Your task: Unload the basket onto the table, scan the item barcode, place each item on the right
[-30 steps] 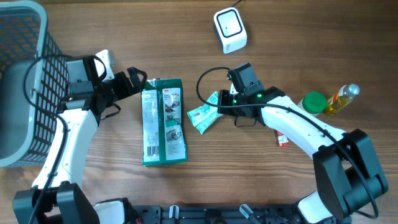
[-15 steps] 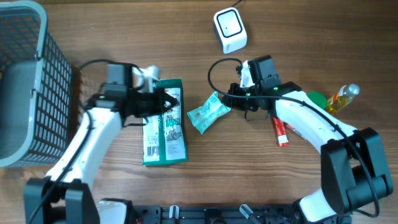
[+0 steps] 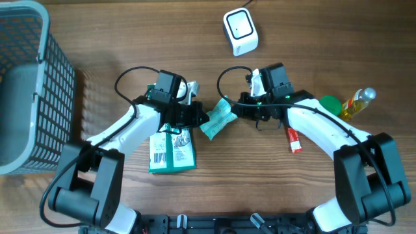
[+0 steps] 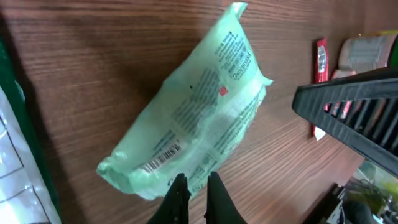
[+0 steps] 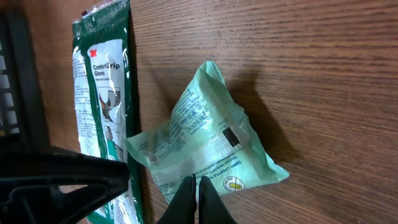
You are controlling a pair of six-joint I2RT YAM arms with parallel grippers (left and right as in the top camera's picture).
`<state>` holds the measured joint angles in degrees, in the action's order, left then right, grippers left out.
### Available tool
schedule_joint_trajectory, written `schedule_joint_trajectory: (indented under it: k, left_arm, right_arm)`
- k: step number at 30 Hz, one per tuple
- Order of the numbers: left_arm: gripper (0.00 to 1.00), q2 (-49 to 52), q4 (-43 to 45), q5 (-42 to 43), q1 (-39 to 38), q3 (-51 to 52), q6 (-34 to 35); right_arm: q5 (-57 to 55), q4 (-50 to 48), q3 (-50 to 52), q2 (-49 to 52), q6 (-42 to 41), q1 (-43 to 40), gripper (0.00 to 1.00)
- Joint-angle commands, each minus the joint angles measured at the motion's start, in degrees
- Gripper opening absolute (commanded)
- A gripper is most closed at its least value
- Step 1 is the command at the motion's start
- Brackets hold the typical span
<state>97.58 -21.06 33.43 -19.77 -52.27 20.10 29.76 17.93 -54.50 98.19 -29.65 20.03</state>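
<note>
The item is a light green pouch (image 3: 219,118), held off the wood between my two grippers. Its barcode (image 4: 163,158) faces the left wrist camera. My right gripper (image 5: 198,180) is shut on the pouch (image 5: 205,140) at its lower edge. My left gripper (image 4: 197,182) is shut at the opposite edge of the pouch (image 4: 199,112), fingertips pinching the film. From above, the left gripper (image 3: 204,119) meets the pouch from the left and the right gripper (image 3: 235,111) from the right. The white scanner (image 3: 240,30) stands at the back, apart from both.
A green glove pack (image 3: 170,144) lies under the left arm. A grey basket (image 3: 26,84) fills the far left. A red stick pack (image 3: 294,138), a green lid (image 3: 328,106) and a yellow bottle (image 3: 358,103) lie on the right.
My left arm swung right from beside the basket, over the glove pack, to the pouch and shut. The right gripper held the pouch in place off the table.
</note>
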Motion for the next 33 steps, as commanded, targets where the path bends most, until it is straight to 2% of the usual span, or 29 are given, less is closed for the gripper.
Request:
schedule_joint_trajectory:
  k: [1,5,9,16,19,31,33]
  left_arm:
    - [0.04,0.8,0.8,-1.6,0.0,0.5,0.3]
    - [0.04,0.8,0.7,-4.4,0.0,0.5,0.3]
    - [0.04,0.8,0.9,-4.4,-0.3,0.5,0.3]
    - [0.04,0.8,1.0,-5.1,-0.7,0.5,0.5]
    - [0.04,0.8,0.7,-9.8,-0.8,0.6,4.2]
    - [0.04,2.7,4.0,-9.1,-4.8,0.7,6.1]
    - [0.04,2.7,4.1,-11.2,-5.1,0.7,6.1]
  right_arm:
    - [-0.3,-0.2,0.6,0.0,1.0,0.0,0.05]
    - [-0.3,0.1,0.6,0.1,0.8,0.0,0.05]
    - [0.1,-0.6,0.6,1.6,-2.0,0.0,0.04]
    - [0.3,-1.4,0.6,5.1,-2.1,2.6,0.04]
    - [-0.6,-1.4,0.6,5.2,-2.1,3.1,0.04]
    - [-1.7,-1.2,0.6,5.5,-2.0,3.1,0.04]
    - [-1.7,-1.1,0.6,5.5,-2.0,3.1,0.04]
